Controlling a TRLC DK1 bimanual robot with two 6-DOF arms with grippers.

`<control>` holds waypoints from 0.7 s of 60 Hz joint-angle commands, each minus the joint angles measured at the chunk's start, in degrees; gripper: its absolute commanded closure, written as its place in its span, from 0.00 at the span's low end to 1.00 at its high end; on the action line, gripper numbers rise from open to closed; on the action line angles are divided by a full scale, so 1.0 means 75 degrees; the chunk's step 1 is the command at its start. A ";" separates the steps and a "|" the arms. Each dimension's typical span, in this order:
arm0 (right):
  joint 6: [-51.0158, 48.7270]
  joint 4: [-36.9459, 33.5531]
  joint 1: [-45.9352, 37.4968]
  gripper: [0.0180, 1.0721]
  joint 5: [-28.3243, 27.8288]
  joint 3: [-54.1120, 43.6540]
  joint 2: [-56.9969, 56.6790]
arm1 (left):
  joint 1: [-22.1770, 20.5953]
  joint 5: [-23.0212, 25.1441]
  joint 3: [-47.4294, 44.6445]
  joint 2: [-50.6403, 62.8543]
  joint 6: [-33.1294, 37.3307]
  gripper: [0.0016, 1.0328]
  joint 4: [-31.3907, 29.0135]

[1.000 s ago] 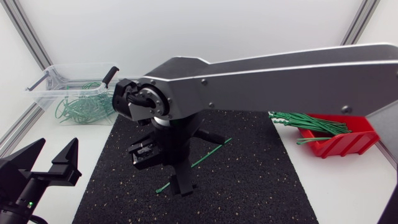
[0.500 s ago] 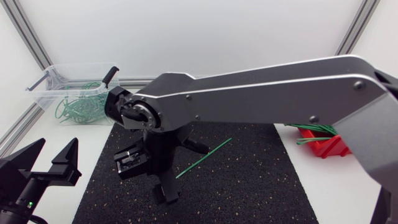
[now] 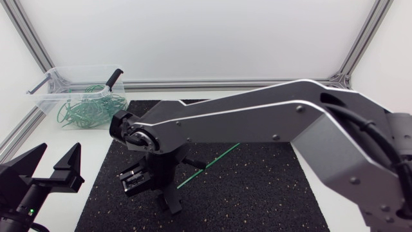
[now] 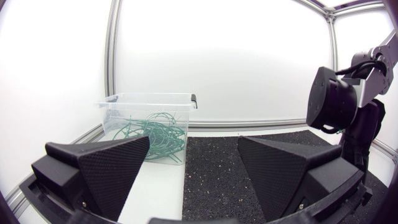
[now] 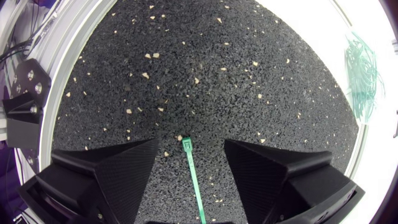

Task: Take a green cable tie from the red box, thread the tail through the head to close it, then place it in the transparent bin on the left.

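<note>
A straight green cable tie (image 3: 212, 164) lies loose on the black mat (image 3: 270, 187). My right arm comes in from the right, and its gripper (image 3: 182, 183) hangs low over the tie's near-left end. In the right wrist view the tie (image 5: 194, 186) runs between the open fingers (image 5: 106, 177), head foremost, touching neither one. My left gripper (image 3: 55, 169) stands open at the front left, off the mat, holding nothing. The transparent bin (image 3: 45, 96) at the back left holds several closed green ties. The right arm hides the red box.
The bin's black-handled latch (image 3: 114, 77) sticks up at its right end. In the left wrist view the bin (image 4: 149, 102) stands ahead of the open left gripper (image 4: 193, 163), and my right arm's wrist (image 4: 336, 102) is to its right over the mat.
The right arm has swung left and sunk toward the mat, bringing its fingers down astride the tie's end. The fingers stand somewhat closer together. The left arm has not moved.
</note>
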 commanded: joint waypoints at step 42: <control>-0.0541 0.0125 -0.0115 0.65 0.0055 -0.0138 0.0519 | 0.0036 0.0057 -0.0313 -0.0008 -0.0099 0.04 -0.0104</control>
